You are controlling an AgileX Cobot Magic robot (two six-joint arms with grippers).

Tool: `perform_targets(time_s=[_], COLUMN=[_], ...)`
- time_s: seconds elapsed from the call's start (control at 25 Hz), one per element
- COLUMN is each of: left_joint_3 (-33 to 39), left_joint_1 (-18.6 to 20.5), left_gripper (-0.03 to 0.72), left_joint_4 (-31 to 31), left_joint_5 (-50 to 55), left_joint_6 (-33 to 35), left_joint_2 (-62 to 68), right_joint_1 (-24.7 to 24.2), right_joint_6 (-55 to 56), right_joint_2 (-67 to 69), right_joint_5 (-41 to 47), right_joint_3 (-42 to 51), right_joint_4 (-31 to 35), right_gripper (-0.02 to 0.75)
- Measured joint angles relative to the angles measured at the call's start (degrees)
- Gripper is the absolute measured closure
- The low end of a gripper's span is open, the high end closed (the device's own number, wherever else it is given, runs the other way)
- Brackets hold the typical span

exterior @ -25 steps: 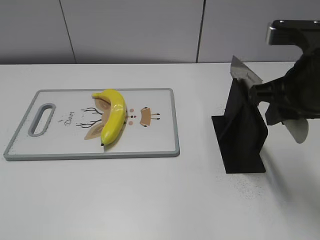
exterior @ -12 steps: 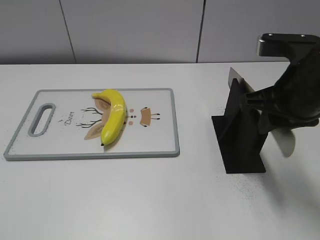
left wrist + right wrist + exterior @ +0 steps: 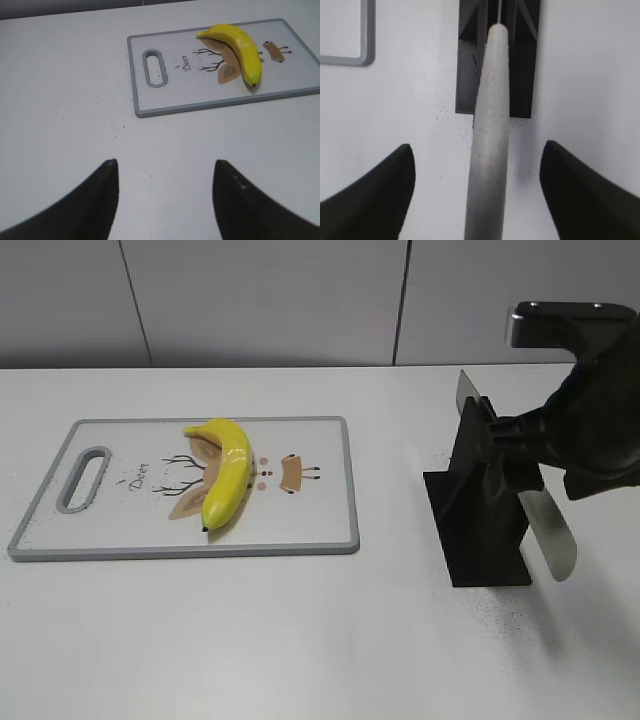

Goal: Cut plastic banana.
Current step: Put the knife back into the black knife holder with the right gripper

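A yellow plastic banana (image 3: pixel 227 469) lies on a white cutting board (image 3: pixel 310 515) at the left; both also show in the left wrist view, banana (image 3: pixel 240 45) and board (image 3: pixel 165 102). A knife with a grey handle (image 3: pixel 548 535) sits slanted in a black stand (image 3: pixel 480 510), its blade tip (image 3: pixel 466 392) sticking out at the top. My right gripper (image 3: pixel 545 465) is open, with its jaws (image 3: pixel 477 152) on either side of the handle (image 3: pixel 490 130) and not touching it. My left gripper (image 3: pixel 165 162) is open and empty above the bare table, short of the board.
The board has a grey rim and a handle slot (image 3: pixel 85 478) at its left end. The stand's flat base (image 3: pixel 490 570) rests on the white table to the right of the board. A grey wall runs behind the table.
My right arm has moved left, closer to the stand. The knife's handle has swung left and down, and the blade tip has shifted left. The banana and board have not moved.
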Motion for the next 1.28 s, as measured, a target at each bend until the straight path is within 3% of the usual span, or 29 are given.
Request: perform_targets(time_s=[0.44, 0.92, 1.28], left_joint_3=[0.00, 0.00, 0.00], left_joint_1=[0.00, 0.00, 0.00], left_gripper=[0.107, 0.103, 0.103], left_joint_4=[0.00, 0.00, 0.00], left_joint_5=[0.00, 0.00, -0.01], left_joint_6=[0.00, 0.00, 0.00], left_joint_2=[0.00, 0.00, 0.00], right_joint_1=[0.00, 0.00, 0.00], right_joint_6=[-19.24, -26.60, -26.86], right_joint_2=[-15.18, -50.47, -70.70], right_joint_5=[8.67, 8.44, 12.19], right_joint_3=[-2.07, 21.89, 25.50], right_joint_4=[6.19, 6.43, 4.60], right_gripper=[0.145, 0.146, 0.146])
